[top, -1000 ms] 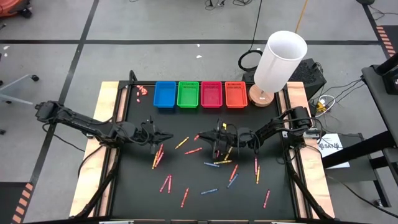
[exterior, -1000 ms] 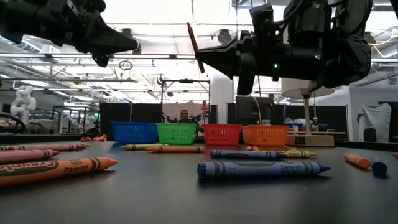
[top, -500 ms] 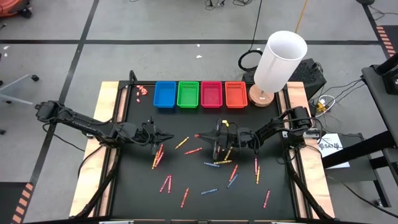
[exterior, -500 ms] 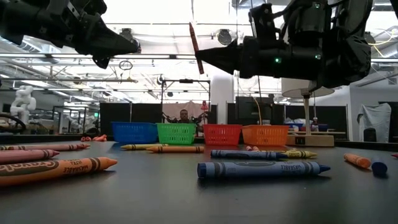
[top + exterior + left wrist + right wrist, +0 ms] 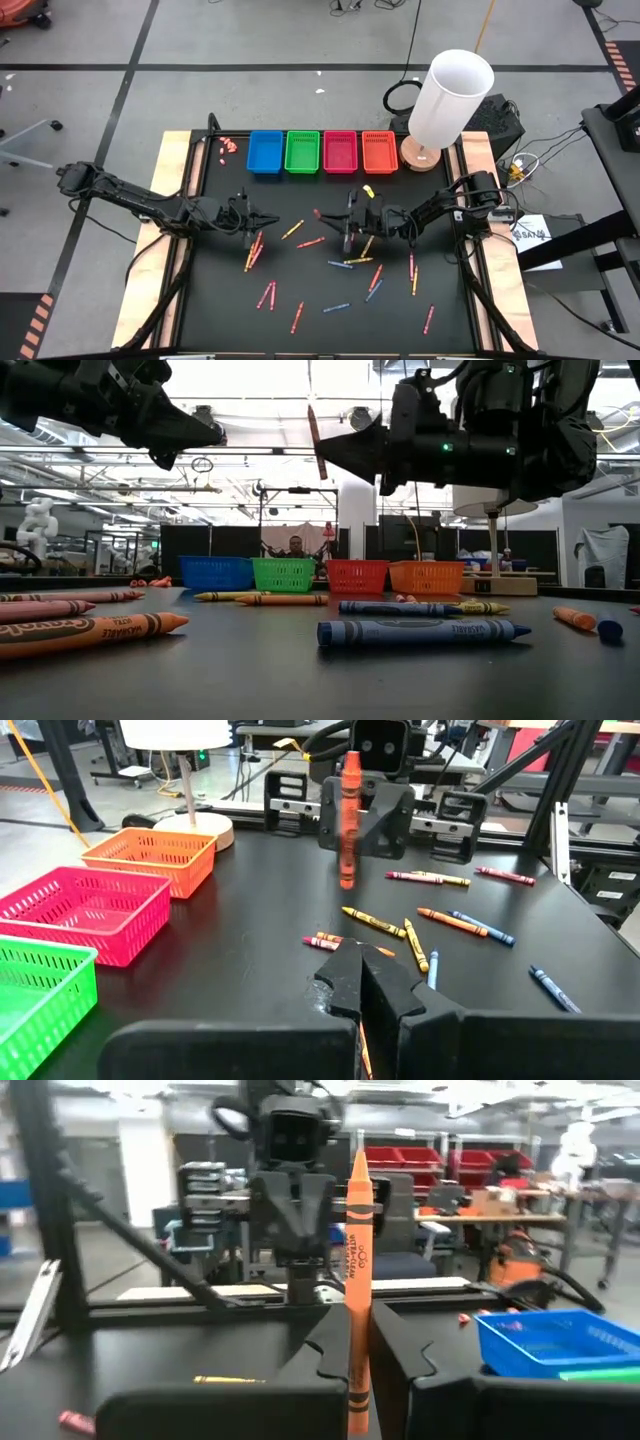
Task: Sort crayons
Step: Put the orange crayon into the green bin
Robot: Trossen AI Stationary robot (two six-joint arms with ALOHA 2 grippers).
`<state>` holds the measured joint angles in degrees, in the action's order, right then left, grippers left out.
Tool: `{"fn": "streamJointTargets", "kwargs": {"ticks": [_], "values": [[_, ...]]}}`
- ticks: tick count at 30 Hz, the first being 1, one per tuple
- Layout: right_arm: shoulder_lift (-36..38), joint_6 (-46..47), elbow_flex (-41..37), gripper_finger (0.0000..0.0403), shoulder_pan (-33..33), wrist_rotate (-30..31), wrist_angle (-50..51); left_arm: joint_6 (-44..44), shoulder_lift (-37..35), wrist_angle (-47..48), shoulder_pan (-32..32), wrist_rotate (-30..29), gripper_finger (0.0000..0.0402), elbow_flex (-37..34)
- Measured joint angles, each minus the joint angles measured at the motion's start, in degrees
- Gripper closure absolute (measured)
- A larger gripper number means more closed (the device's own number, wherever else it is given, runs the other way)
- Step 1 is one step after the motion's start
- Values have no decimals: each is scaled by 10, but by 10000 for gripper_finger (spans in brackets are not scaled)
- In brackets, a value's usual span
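Many crayons (image 5: pixel 340 263) lie scattered on the black table (image 5: pixel 215 300); in the low view a blue one (image 5: pixel 420 631) and an orange one (image 5: pixel 90 630) lie nearest. My right gripper (image 5: pixel 322 216), mid-table and raised, is shut on an orange-red crayon (image 5: pixel 358 1270) that stands nearly upright. Facing it from the left, my left gripper (image 5: pixel 274 219) hovers shut with nothing in it, its fingers (image 5: pixel 352 972) above the table. Blue (image 5: pixel 265 152), green (image 5: pixel 302 152), pink (image 5: pixel 340 152) and orange (image 5: pixel 378 152) baskets stand in a row at the far edge. My right gripper pinches the orange-red crayon between its two fingers on the wrapped lower part (image 5: pixel 357 1342), below its middle. The fingers come nearly level from the table's right and lie across the crayon. It stands close to upright, point up (image 5: pixel 311 412), lifted clear of the table.
A white lamp (image 5: pixel 447 100) stands at the far right corner. Small pinkish bits (image 5: pixel 228 146) lie left of the blue basket. Crayons lie under and between both arms, with bare table in the near left corner. A person (image 5: pixel 296 546) sits beyond the table.
My right gripper has rolled about the line it points along, staying in place and shut. The crayon has turned with it and now stands a little nearer to upright.
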<state>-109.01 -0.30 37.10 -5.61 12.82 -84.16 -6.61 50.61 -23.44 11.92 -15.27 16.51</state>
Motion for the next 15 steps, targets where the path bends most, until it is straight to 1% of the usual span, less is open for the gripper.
{"fn": "streamJointTargets", "kwargs": {"ticks": [4, 7, 9, 12, 15], "values": [[0, 41, 0, 401, 3, 61, 0, 5, 0, 0, 0, 0, 401, 0], [0, 54, 10, 401, 15, 82, 3, 12, 0, 0, 0, 0, 401, 0], [0, 65, 24, 401, 29, 83, 15, 11, 0, 0, 0, 0, 401, 0], [0, 76, 61, 401, 58, 83, 68, 11, 0, 0, 0, 0, 401, 0], [0, 96, 117, 401, 95, 83, 160, 11, 0, 0, 0, 0, 401, 0]]}}
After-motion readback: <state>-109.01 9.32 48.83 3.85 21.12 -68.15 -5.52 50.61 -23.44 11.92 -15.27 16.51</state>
